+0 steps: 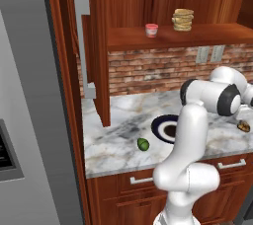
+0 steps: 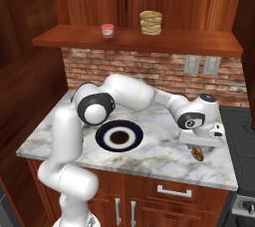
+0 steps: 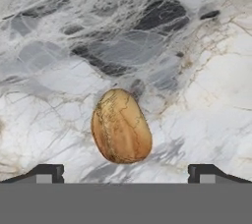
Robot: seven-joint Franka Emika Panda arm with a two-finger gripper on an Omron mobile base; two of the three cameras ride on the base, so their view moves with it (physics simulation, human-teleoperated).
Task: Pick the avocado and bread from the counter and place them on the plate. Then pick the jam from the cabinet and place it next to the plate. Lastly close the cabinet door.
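The bread (image 3: 121, 126) lies on the marble counter (image 2: 159, 159) near its right end, also seen as a small brown piece (image 2: 197, 153) (image 1: 243, 126). My gripper (image 2: 199, 145) hangs just above it, open, with its fingertips (image 3: 48, 173) wide apart on either side and not touching it. The avocado (image 1: 143, 144) rests near the counter's front left. The plate (image 2: 103, 132) (image 1: 159, 123) sits mid-counter with nothing on it, partly hidden by my arm in the left base view. The jam (image 1: 151, 30) (image 2: 107, 30) stands on the cabinet shelf. The cabinet door (image 1: 100, 71) stands open.
A stack of tan discs (image 1: 182, 19) (image 2: 151, 22) sits on the shelf to the right of the jam. A grey fridge (image 1: 24, 120) borders the counter on the left. A dark stove (image 2: 241, 136) adjoins the right end. Two outlets (image 2: 201, 65) are on the brick wall.
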